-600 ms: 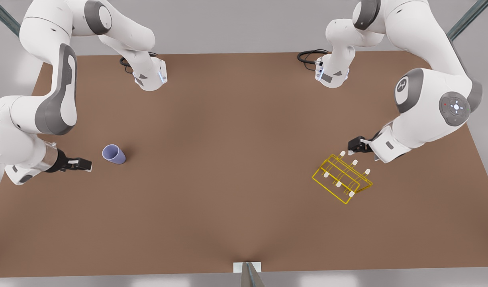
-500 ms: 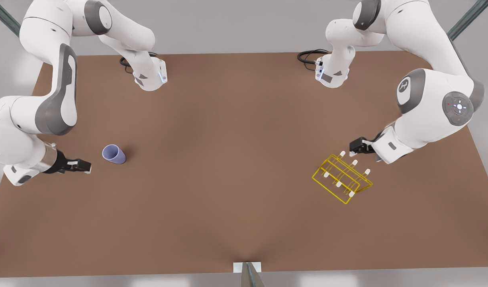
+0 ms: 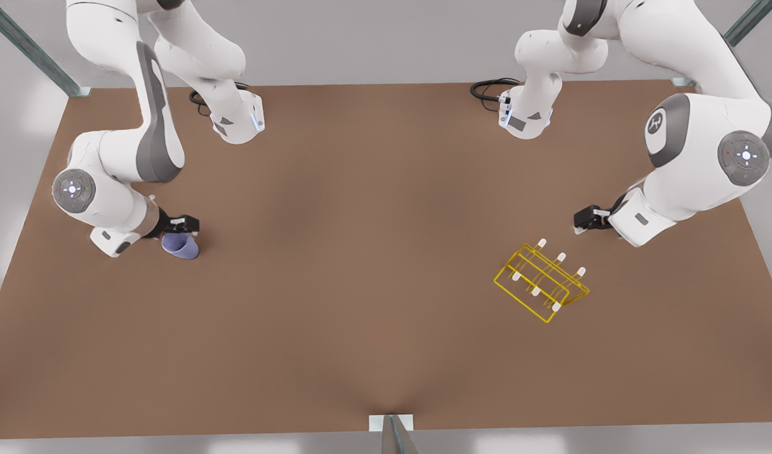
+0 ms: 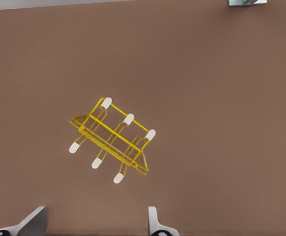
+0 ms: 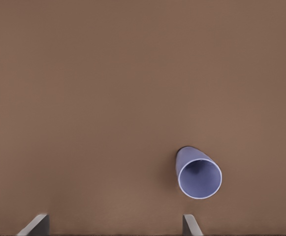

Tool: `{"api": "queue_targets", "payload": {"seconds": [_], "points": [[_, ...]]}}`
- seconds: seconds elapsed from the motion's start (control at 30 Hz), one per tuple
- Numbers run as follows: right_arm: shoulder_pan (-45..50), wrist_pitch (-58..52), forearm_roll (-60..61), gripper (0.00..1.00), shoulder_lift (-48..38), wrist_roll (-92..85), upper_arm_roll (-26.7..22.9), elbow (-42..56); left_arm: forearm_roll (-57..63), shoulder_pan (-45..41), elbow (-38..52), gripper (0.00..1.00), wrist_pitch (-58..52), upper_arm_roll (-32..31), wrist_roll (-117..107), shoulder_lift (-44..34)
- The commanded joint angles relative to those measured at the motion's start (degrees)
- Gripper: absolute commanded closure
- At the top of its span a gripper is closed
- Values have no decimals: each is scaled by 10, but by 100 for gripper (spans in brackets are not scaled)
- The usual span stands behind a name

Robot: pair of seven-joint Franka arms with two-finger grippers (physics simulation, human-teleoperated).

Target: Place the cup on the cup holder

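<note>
The lavender-blue cup (image 3: 183,247) stands on the brown table at the front view's left, its open mouth (image 5: 199,178) facing up. My right gripper (image 3: 183,223) hovers just over its far rim, open, with both fingertips (image 5: 38,224) wide apart and nothing between them. The yellow wire cup holder (image 3: 541,283) with white-tipped pegs sits at the front view's right, also visible as the cup holder (image 4: 112,139) in the left wrist view. My left gripper (image 3: 584,221) hangs open a little behind and to the right of it, apart from the pegs.
Both arm bases (image 3: 237,123) (image 3: 524,116) with black cables stand at the table's back edge. A metal post (image 3: 392,430) rises at the middle of the front edge. Bare brown tabletop (image 3: 360,252) stretches between cup and rack.
My right gripper swung from the cup's left to just over its far rim. My left gripper drew back, away from the cup holder's pegs. Cup and rack stayed put.
</note>
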Motion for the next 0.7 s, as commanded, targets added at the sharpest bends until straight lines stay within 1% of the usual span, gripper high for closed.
{"api": "queue_targets", "payload": {"seconds": [0.0,0.07,0.1,0.2,0.27,0.37,0.4,0.43,0.53,0.67], "points": [[-14,54,19,0,-16,5,0,-41,19,-1,-3,0,-8,0,-8,-2],[-16,101,20,0,-43,5,-2,-116,18,-1,-6,0,-16,0,-9,-10],[-16,116,20,0,-46,5,-2,-133,18,-1,-6,0,-17,-2,-9,-10],[-17,120,20,0,-46,5,-3,-142,18,-5,-12,0,-16,-4,-16,-7],[-41,135,20,0,-34,4,-5,-140,18,-4,-15,0,-15,-4,-17,-6],[-87,185,18,0,14,-6,-7,-140,17,-5,-15,0,-15,-4,-16,-5],[-91,185,17,1,17,-7,-7,-139,17,-5,-15,0,-16,-4,-16,-4],[-96,185,16,0,19,-7,-7,-142,18,-5,-15,0,-15,-4,-16,-2],[-116,185,13,0,22,-17,-7,-144,18,-5,-31,0,-8,-4,-17,-1],[-108,197,2,0,34,-15,-6,-159,18,-5,-39,0,-3,-4,-17,3]]}}
